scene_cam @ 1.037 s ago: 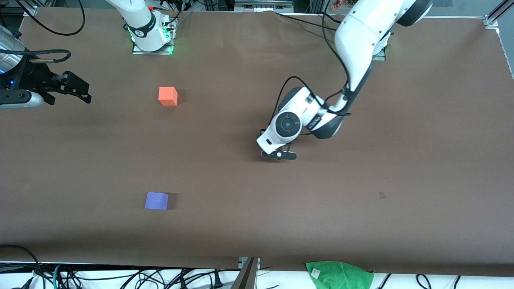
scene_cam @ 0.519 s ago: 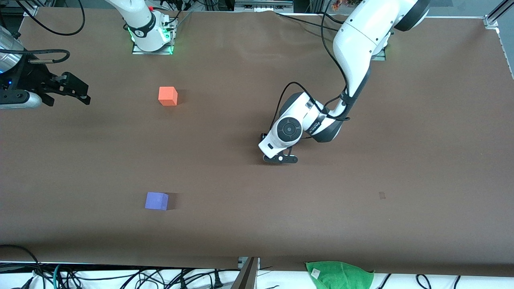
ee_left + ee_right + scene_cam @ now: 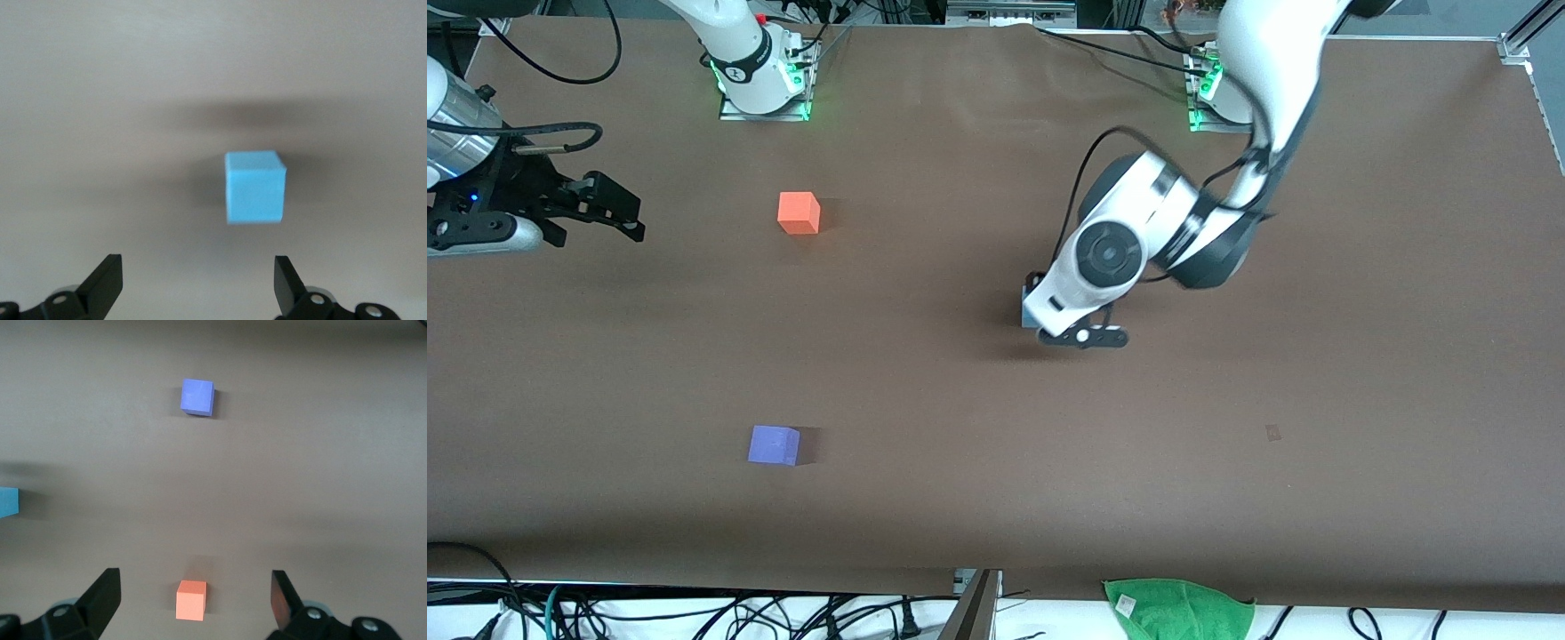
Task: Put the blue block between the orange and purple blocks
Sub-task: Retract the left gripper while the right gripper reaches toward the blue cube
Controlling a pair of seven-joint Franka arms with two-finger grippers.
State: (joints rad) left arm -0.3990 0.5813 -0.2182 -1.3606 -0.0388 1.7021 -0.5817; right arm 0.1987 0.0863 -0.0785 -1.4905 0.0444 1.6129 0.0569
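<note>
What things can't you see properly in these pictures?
- Blue block: almost wholly hidden under the left arm's wrist in the front view; blurred in the left wrist view; cut off by the edge in the right wrist view.
- Left gripper: fingertips hidden under its wrist in the front view.
- Right gripper: arm cut off by the front view's edge.

Brown table (image 3: 960, 498) with orange block (image 3: 798, 213), purple block (image 3: 773, 445), blue block (image 3: 254, 187).

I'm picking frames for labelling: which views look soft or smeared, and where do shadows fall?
Front view: left arm motion-smeared, orange block crisp. Left wrist view: blue block soft-edged, dark shadow band across the table. Right wrist view: sharp, purple block clear.
</note>
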